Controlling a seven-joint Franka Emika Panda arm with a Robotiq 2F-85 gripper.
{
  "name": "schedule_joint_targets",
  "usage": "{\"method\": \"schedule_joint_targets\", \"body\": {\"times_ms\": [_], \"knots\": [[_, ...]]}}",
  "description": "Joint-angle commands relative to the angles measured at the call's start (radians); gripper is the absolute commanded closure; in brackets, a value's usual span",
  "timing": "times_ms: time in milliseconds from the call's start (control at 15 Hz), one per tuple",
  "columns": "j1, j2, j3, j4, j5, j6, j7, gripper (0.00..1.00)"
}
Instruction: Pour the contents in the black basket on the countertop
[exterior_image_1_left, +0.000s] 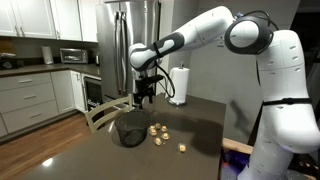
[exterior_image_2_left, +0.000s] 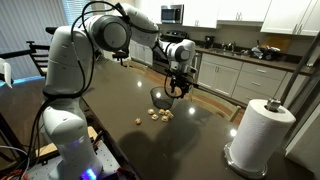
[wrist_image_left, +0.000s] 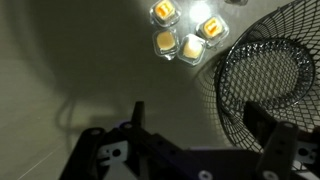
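Observation:
The black basket (exterior_image_1_left: 131, 129) rests on the dark countertop (exterior_image_1_left: 205, 120); it also shows in an exterior view (exterior_image_2_left: 159, 98) and at the right of the wrist view (wrist_image_left: 262, 85), where it looks empty. Several tan lumps, the contents (exterior_image_1_left: 156, 131), lie loose on the countertop beside the basket, also seen in an exterior view (exterior_image_2_left: 156, 115) and the wrist view (wrist_image_left: 182, 32). My gripper (exterior_image_1_left: 145, 98) hangs just above the basket, open and holding nothing. In the wrist view (wrist_image_left: 200, 125) one finger is over the basket's mesh and the other over bare countertop.
A white paper towel roll (exterior_image_2_left: 260, 130) stands on the countertop near its far corner (exterior_image_1_left: 180, 85). A wooden chair back (exterior_image_1_left: 100, 112) sits at the counter's edge. A steel fridge (exterior_image_1_left: 135, 40) and white cabinets with a microwave (exterior_image_1_left: 72, 55) are behind.

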Motion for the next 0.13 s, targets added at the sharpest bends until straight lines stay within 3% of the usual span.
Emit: {"method": "schedule_joint_targets", "body": {"times_ms": [0, 67], "knots": [[-0.003, 0.001, 0.003, 0.002, -0.001, -0.002, 0.000, 0.00], [-0.003, 0.002, 0.003, 0.002, -0.001, -0.002, 0.000, 0.00]]}}
